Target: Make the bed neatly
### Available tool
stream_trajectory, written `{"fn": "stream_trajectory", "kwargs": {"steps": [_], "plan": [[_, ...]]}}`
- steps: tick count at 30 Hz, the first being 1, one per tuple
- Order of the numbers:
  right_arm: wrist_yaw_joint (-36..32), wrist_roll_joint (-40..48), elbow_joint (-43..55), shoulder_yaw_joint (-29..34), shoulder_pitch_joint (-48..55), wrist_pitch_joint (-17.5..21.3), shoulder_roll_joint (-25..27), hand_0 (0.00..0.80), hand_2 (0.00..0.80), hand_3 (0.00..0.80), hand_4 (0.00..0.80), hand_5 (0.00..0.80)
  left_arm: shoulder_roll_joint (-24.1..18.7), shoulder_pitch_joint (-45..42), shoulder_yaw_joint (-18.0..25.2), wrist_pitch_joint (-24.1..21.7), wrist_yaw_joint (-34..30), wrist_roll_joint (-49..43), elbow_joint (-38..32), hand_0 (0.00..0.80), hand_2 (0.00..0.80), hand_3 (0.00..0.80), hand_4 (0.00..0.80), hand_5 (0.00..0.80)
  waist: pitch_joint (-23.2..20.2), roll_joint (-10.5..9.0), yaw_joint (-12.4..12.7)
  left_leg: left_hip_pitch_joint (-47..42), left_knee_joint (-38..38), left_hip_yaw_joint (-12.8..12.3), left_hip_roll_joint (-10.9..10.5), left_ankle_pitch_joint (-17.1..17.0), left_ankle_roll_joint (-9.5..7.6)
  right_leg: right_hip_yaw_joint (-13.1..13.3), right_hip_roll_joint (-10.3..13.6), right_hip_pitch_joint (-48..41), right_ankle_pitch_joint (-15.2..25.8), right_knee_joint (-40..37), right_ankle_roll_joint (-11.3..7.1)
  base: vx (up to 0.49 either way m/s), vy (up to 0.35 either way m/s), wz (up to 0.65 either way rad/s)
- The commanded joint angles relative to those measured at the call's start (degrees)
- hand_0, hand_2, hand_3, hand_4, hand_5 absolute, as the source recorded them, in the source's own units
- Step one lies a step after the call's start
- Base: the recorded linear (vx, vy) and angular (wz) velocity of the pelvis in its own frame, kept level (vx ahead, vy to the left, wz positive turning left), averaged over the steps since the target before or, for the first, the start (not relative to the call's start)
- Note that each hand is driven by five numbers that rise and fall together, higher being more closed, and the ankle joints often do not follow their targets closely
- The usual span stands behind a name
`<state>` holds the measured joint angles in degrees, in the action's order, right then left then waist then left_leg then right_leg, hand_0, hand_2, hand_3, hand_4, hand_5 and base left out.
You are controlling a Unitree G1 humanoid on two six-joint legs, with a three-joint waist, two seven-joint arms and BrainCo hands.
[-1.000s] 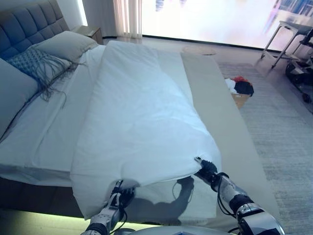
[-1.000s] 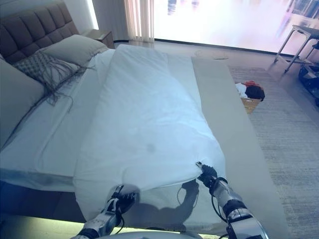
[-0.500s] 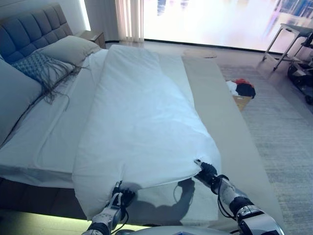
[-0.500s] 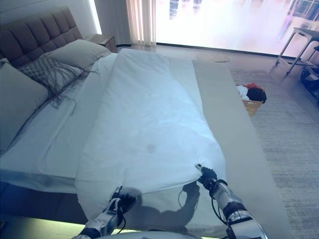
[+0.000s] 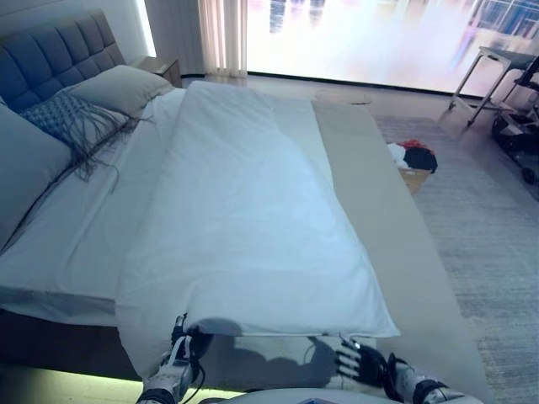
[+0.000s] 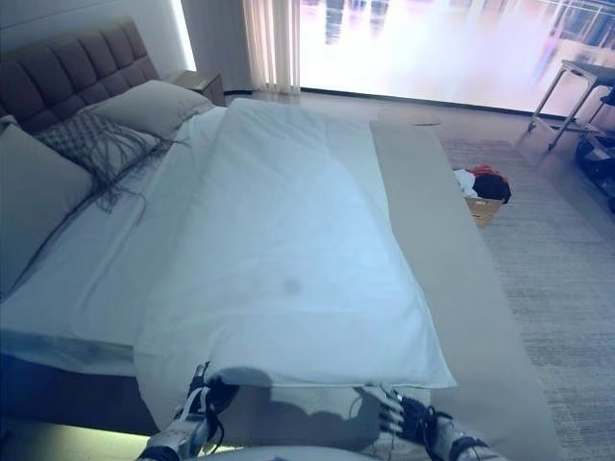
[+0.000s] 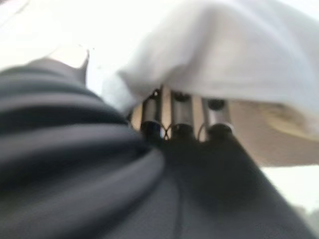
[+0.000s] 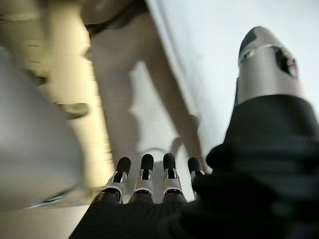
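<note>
1. Right hand (image 5: pixel 360 365) has let go of the white blanket (image 5: pixel 253 227). A moment ago it was pinching the near corner; now it hangs low by the near side of the bed (image 5: pixel 67 244) with its fingers straight and holding nothing.
2. Left hand (image 5: pixel 178 358) is still tucked under the blanket's other near corner. Its fingers go up into the cloth, so I cannot tell if they are pinching it or not.
3. That corner the right hand dropped now lies flat, and the near edge looks straighter than before. The blanket runs across the middle of the bed, from the far side to the near side. I think this side is almost neat, but the left corner may need to be laid down too.
4. Looking from the head, you see the whole bed and both hands far down. The right wrist picture shows its fingers (image 8: pixel 144 172) spread out with nothing in them. The left wrist picture shows its fingers (image 7: pixel 182 117) going under the white cloth, which you cannot see from above.
</note>
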<state>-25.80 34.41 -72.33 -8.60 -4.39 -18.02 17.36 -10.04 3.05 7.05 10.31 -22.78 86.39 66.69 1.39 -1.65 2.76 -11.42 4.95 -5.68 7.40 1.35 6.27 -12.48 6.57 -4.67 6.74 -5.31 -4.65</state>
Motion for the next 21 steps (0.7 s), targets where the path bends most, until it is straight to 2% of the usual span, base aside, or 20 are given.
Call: {"fn": "stream_trajectory", "kwargs": {"steps": [1, 6, 12, 21], "plan": [[-0.36, -0.68, -4.58, 2.68, -2.87, 0.20, 1.06, 0.000, 0.000, 0.000, 0.000, 0.000, -2.96, 4.09, 5.65, -2.87, -6.64, 0.68, 0.79, 0.800, 0.800, 0.800, 0.800, 0.800, 0.90, -0.77, 2.29, 2.98, 0.05, 1.62, -2.90, 0.74, -1.43, -2.10, 2.15, -5.37, -5.81, 0.31, -3.18, -0.049, 0.048, 0.06], [1.45, -0.77, -5.30, 3.75, -2.29, 1.92, 1.26, 0.000, 0.000, 0.000, 0.000, 0.000, -4.86, 2.55, 7.88, -3.07, -8.97, -1.52, -2.57, 0.800, 0.800, 0.800, 0.800, 0.800, 1.25, 0.48, 3.24, 3.61, 0.05, 2.77, -3.60, 0.51, -1.59, -2.88, 2.49, -5.43, -5.98, 0.31, -3.17, -0.061, 0.050, 0.11], [3.80, 1.26, -4.42, 3.48, -3.11, 3.21, 2.21, 0.000, 0.000, 0.000, 0.000, 0.000, -8.28, -0.87, 9.73, -1.64, -11.40, -4.92, -7.90, 0.800, 0.800, 0.800, 0.800, 0.800, 1.82, 2.02, 5.84, 4.35, 0.05, 5.03, -4.30, -0.24, -1.75, -4.68, 2.79, -5.91, -6.26, 0.37, -3.00, -0.071, 0.053, 0.14], [3.22, 1.66, -4.16, 1.81, -4.97, 3.59, 3.32, 0.000, 0.000, 0.000, 0.000, 0.000, -13.59, -5.53, 13.48, 3.44, -14.78, -12.08, -5.12, 0.800, 0.800, 0.800, 0.800, 0.800, 2.26, 3.37, 9.79, 6.04, 0.05, 8.80, -5.40, -1.50, -1.76, -7.99, 3.22, -6.21, -6.97, 0.67, -2.82, -0.062, 0.038, 0.24]]}}
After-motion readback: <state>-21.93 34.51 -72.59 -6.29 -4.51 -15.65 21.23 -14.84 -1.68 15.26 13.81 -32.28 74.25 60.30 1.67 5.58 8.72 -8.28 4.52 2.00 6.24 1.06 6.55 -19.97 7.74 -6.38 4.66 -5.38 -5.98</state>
